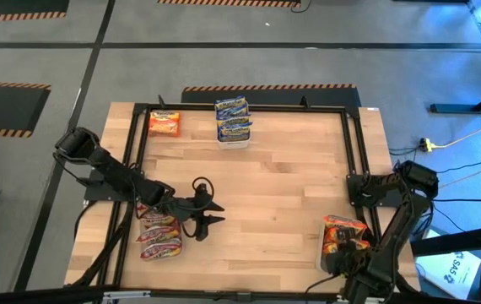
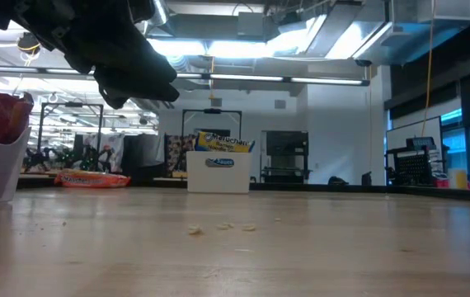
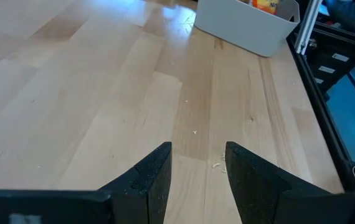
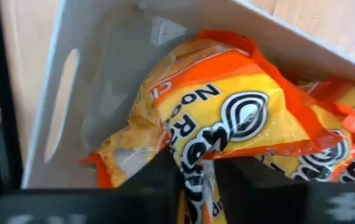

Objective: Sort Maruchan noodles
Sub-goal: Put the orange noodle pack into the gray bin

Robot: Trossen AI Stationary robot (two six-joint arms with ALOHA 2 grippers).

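Right pincer (image 4: 196, 177) reaches down into the white tub (image 1: 328, 253) at the near right corner of the table (image 1: 266, 186), its fingers pinched on an orange noodle packet (image 4: 227, 124) that lies crumpled on top of a second orange packet (image 4: 345, 143) in the same tub. Left pincer (image 1: 211, 212) hovers low over bare wood at the near left of the table, its fingers (image 3: 146, 180) parted by a narrow gap with nothing between them. Just to its left, red packets (image 1: 160, 238) are stacked at the near left. At the far edge, blue packets (image 1: 233, 118) stand in another white tub (image 2: 218, 173) near the middle, and one orange packet (image 1: 164, 124) lies flat at the far left corner. Small noodle crumbs (image 2: 223, 227) dot the wood.
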